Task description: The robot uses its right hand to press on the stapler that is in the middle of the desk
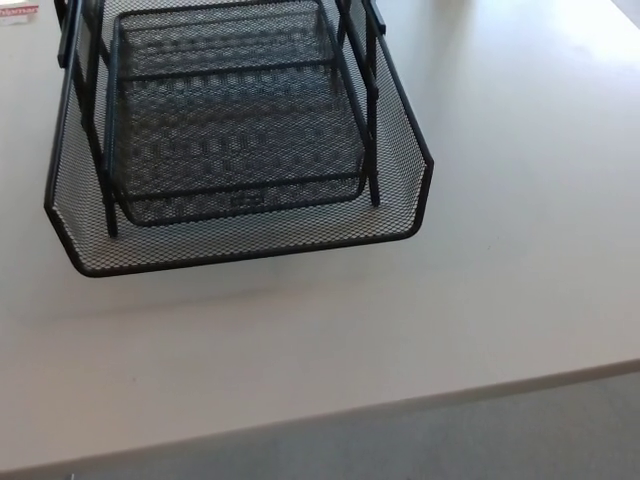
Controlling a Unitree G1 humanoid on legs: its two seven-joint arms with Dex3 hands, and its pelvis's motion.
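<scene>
**Mesh tray on pale desk, no hands or stapler in frame**

Landmark: black wire-mesh tray (pixel 240 245), stacked tiers, upper left of the head view, cut off by the top edge.

Left of the tray: narrow strip of bare desk (pixel 300 340), off-white, matte. At the far top-left corner, just beside the tray's left post, a sliver of a label (pixel 18 9) with red print, too small to read.

The tray itself: lower tier wider, front wall curved and rimmed in black, floor showing the pale desk through the mesh. An upper tier sits inside the frame on thin black uprights (pixel 373 120), two per side. Nothing lies in either tier as far as the mesh shows. A soft shadow falls on the desk just below the tray's front rim.

Right of the tray: wide open desk, brighter toward the top-right corner where light washes it out.

Below the tray: more bare desk, then the desk's front edge running slightly up toward the right. Past that edge, a band of grey floor (pixel 450 445), flat and speckled.

Neither robot hand shows, so their fingers cannot be judged. The stapler does not show anywhere in this view; its place cannot be told.
</scene>
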